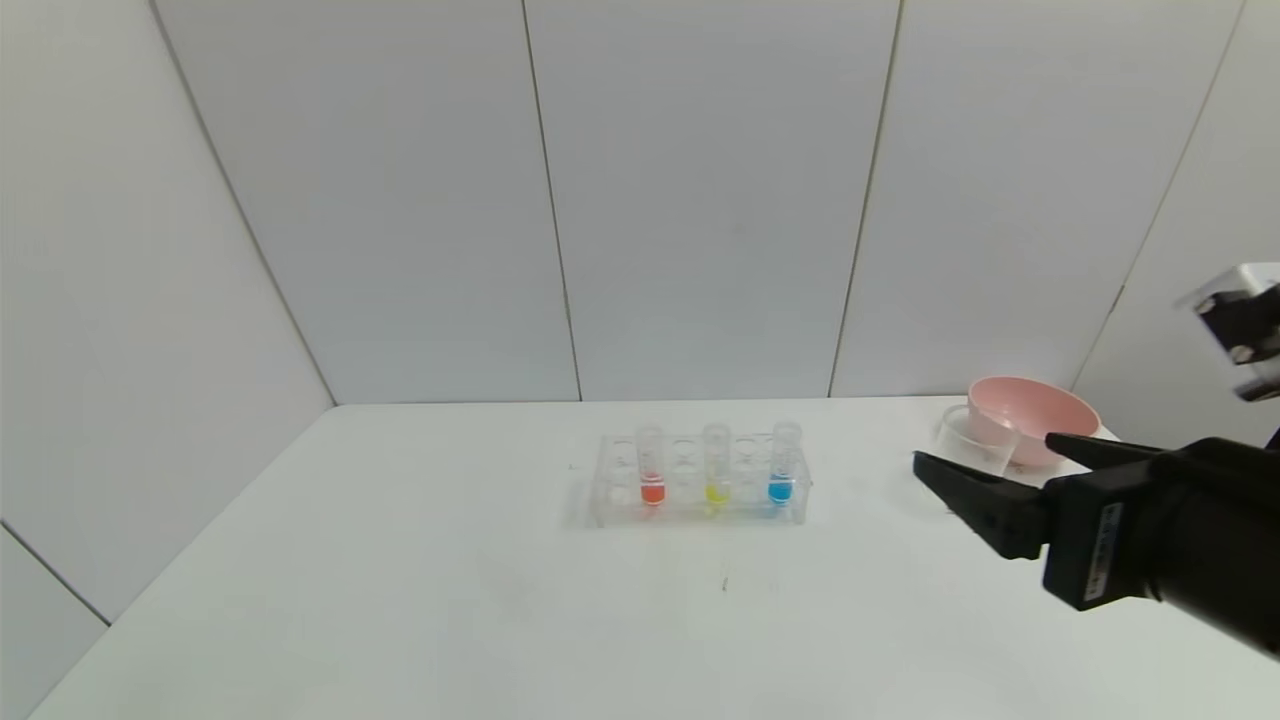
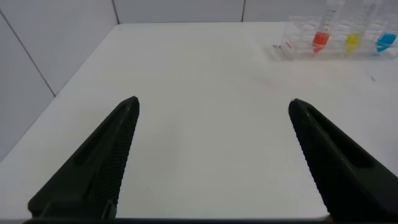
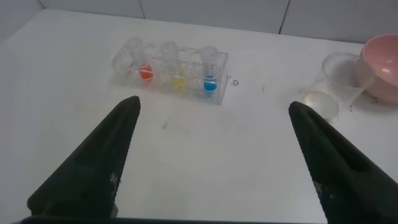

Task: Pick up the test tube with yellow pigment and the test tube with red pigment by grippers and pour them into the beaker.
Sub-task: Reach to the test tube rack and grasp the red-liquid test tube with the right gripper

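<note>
a: item one — clear tube rack, mid-table, long side running left to right. contents?

b: three tubes, all upright. test tube with red pigment on the robot's left end, test tube with yellow pigment in the middle, blue tube on the right end. empty slots between them. long axes vertical, mouths up.

a: item two — beaker?

b: clear, standing near the table's far right corner, touching or just in front of the pink bowl; cannot tell which. well apart from the rack, to its right.

a: item three — right gripper?

b: hovering above the table, right of the rack, jaws spread wide and holding nothing. fingertips point toward the left and slightly away from the robot, one tip overlapping the beaker and bowl in the head view. in the right wrist view the rack sits ahead of the jaws, off toward one finger rather than centred between them.

a: item four — left gripper?

b: seen only from its own wrist camera; jaws spread, empty, over bare table, rack far off near the corner of that view.

a: governing relation for the coming move?

b: the right arm looks nearer. the yellow tube lies leftward of its jaws with the blue tube in between — so a grasp from above at the tube's upper part, jaws straddling the vertical axis, seems the safer approach.
</note>
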Robot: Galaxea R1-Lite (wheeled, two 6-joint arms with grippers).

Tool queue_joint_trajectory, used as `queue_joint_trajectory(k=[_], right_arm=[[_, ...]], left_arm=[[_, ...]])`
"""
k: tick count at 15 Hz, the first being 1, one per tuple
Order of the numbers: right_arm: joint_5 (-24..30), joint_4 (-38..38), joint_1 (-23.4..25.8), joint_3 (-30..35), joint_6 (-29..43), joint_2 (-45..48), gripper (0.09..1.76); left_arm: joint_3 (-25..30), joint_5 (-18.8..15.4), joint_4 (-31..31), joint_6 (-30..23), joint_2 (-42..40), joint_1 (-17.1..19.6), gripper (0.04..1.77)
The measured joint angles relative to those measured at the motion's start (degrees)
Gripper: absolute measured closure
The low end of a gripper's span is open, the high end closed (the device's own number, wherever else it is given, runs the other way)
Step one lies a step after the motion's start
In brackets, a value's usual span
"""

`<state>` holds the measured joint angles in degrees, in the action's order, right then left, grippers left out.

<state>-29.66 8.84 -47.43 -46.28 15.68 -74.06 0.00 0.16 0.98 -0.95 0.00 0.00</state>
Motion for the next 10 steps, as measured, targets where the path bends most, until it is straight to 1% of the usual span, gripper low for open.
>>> queue_joint_trajectory(k=[2,4,7,10], right_arm=[[-3.7,0.0,-4.8,-1.1,2.8,-4.5,0.14],[-5.1,0.2,-8.8,-2.4,5.5,-9.0,0.14],[-6.7,0.3,-11.6,-6.3,8.7,-16.5,0.14],[-7.2,0.5,-13.4,-12.2,9.9,-24.7,0.14]], left_arm=[[0.0,0.0,0.0,0.0,0.0,0.0,0.09],[0.0,0.0,0.0,0.0,0.0,0.0,0.09],[0.0,0.0,0.0,0.0,0.0,0.0,0.09],[0.0,0.0,0.0,0.0,0.0,0.0,0.09]])
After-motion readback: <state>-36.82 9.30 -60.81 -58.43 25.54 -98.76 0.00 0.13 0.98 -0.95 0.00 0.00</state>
